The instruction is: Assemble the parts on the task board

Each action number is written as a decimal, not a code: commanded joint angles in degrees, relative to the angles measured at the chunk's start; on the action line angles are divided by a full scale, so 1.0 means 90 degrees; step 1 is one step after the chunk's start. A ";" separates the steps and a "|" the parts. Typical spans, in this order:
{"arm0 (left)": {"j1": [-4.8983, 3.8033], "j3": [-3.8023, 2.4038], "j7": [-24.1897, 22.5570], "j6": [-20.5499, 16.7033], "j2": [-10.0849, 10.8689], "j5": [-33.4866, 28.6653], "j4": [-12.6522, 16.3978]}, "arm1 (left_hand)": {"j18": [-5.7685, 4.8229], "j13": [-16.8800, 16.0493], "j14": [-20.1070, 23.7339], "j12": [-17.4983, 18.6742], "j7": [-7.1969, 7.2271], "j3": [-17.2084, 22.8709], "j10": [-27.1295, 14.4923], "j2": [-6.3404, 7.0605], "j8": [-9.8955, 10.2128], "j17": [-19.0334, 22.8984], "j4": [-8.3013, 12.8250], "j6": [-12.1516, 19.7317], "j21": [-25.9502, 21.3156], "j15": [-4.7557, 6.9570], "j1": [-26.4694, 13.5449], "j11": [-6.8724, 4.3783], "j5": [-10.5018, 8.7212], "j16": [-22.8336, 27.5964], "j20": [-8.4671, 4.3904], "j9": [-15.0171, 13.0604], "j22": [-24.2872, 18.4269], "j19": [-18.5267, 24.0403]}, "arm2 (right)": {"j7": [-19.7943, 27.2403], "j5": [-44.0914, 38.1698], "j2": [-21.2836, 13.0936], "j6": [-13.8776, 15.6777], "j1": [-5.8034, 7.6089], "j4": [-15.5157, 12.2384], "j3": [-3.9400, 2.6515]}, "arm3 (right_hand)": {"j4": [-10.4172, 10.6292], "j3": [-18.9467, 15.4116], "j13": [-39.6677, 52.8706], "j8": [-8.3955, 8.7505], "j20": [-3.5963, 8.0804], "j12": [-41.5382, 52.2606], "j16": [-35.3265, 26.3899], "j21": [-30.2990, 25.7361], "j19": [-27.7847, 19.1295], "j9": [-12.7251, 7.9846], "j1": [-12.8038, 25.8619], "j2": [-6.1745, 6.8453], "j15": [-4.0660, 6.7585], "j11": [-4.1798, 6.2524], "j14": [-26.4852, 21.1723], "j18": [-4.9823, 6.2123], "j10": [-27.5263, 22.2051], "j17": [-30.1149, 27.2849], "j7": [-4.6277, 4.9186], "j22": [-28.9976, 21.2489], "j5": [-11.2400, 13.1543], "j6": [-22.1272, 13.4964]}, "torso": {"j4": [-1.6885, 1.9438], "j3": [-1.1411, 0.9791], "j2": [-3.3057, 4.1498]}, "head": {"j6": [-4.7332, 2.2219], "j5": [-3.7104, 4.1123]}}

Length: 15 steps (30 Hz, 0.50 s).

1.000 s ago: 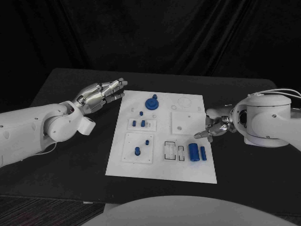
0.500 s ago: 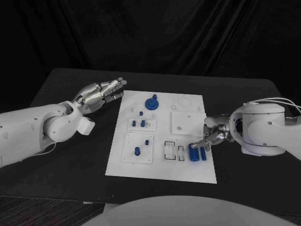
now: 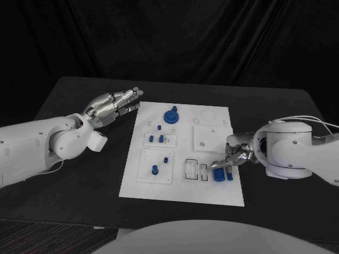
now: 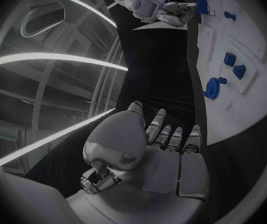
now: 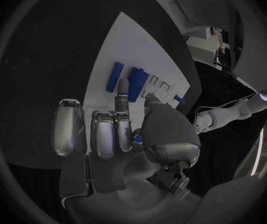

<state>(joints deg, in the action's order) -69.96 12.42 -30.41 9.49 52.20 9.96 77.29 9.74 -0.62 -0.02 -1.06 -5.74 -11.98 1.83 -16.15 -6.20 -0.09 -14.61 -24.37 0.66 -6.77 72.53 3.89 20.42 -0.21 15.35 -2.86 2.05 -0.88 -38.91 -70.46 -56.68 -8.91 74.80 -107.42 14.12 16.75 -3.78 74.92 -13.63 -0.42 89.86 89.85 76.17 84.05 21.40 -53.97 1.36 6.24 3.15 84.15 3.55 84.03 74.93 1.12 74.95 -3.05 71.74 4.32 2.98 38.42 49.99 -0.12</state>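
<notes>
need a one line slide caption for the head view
Right hand reaches over the two blue cylinders at the task board's near right corner; left hand hovers open beside its far left edge.

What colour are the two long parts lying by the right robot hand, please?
Blue; the two long parts show best in the right wrist view, just beyond the right robot hand.

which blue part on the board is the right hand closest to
The wide blue cylinder lying flat by the task board's right edge; the right hand hovers over it, other parts stand farther left.
</notes>
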 commanded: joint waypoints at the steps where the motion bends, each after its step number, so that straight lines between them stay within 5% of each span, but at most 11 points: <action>1: 0.0010 -0.0006 -0.0061 0.0055 -0.0017 -0.0047 0.0007 | 0.0068 -0.0005 0.0003 -0.0024 -0.0014 0.0003 0.0014 -0.0003 -0.0034 0.0010 0.0028 -0.0034 0.0022 0.0035 0.0068 0.0022 0.0039 0.0023 -0.0014 -0.0006 -0.0007 -0.0035 | -0.0143 0.0018 0.0029 0.0153 -0.0041 0.0042 -0.0001 | -0.0004 0.0049 0.1675 0.0036 0.0036 0.0016 0.0016 -0.0020 0.0075 -0.0006 0.0050 0.0014 0.0027 -0.0062 0.0650 -0.0062 0.0664 0.1675 -0.0009 0.1239 0.0014 -0.0059 | 0.0007 -0.0002 -0.0003 | 0.0001 0.0003; 15: 0.0012 -0.0006 0.0009 0.0123 -0.0026 -0.0047 0.0004 | 0.0067 -0.0006 0.0003 -0.0027 -0.0017 0.0002 0.0018 -0.0007 -0.0035 0.0010 0.0026 -0.0039 0.0023 0.0028 0.0064 0.0025 0.0035 0.0023 -0.0010 -0.0006 -0.0004 -0.0036 | -0.0226 0.0018 0.0217 0.0067 -0.0161 0.0272 -0.0001 | -0.0051 0.0219 0.1675 0.0104 0.0035 0.0016 0.0016 -0.0027 0.0061 0.0047 -0.0285 0.0061 0.0023 -0.0079 0.0650 -0.0059 0.0664 0.1675 0.0010 0.1232 -0.0037 -0.0118 | 0.0008 -0.0002 0.0003 | 0.0001 -0.0038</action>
<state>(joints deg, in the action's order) -69.94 12.43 -29.98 9.78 52.05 9.96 77.21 9.75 -0.62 -0.02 -1.06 -5.74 -11.98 1.83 -16.15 -6.20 -0.06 -14.61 -24.37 0.65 -6.77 72.53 3.89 20.41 -0.21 15.35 -2.86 2.05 -0.88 -39.05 -70.33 -54.79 -8.37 73.61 -105.04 14.11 16.28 -2.04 74.92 -12.91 -0.42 89.86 89.85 76.16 84.05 21.81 -56.31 1.96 6.24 2.75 84.15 3.55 84.03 74.92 1.27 74.93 -3.11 71.05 4.37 2.94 38.43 49.99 -0.40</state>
